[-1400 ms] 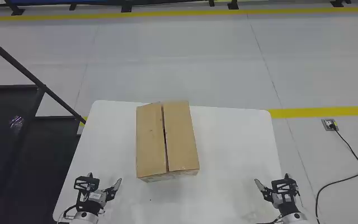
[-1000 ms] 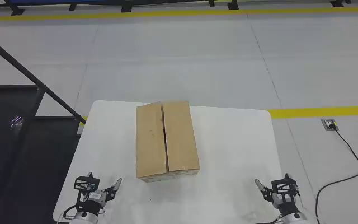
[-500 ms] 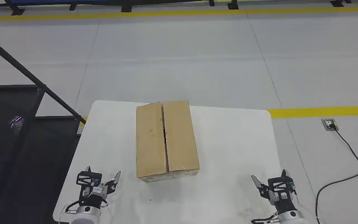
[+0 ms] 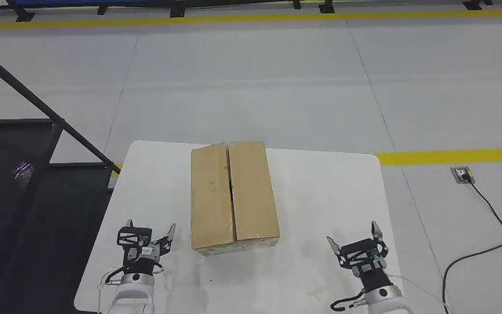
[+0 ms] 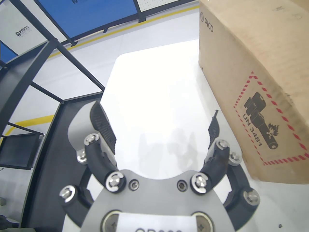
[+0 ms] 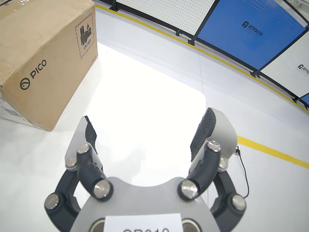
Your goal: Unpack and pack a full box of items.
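Box point(image 4: 234, 196) sits at the centre of the table point(image 4: 329, 204), flaps shut. Seam may be taped, hard to tell. Left gripper point(image 4: 149, 231) is near-left of it, right gripper point(image 4: 352, 234) near-right, both jaws wide open, empty. You're pre-unpack: next move needs a gripper at the centre seam to lift a flap.

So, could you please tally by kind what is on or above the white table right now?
Cardboard box, flaps closed: 1
Open grippers: 2, the left gripper and the right gripper, one on each side of the box's near end
Total: 3
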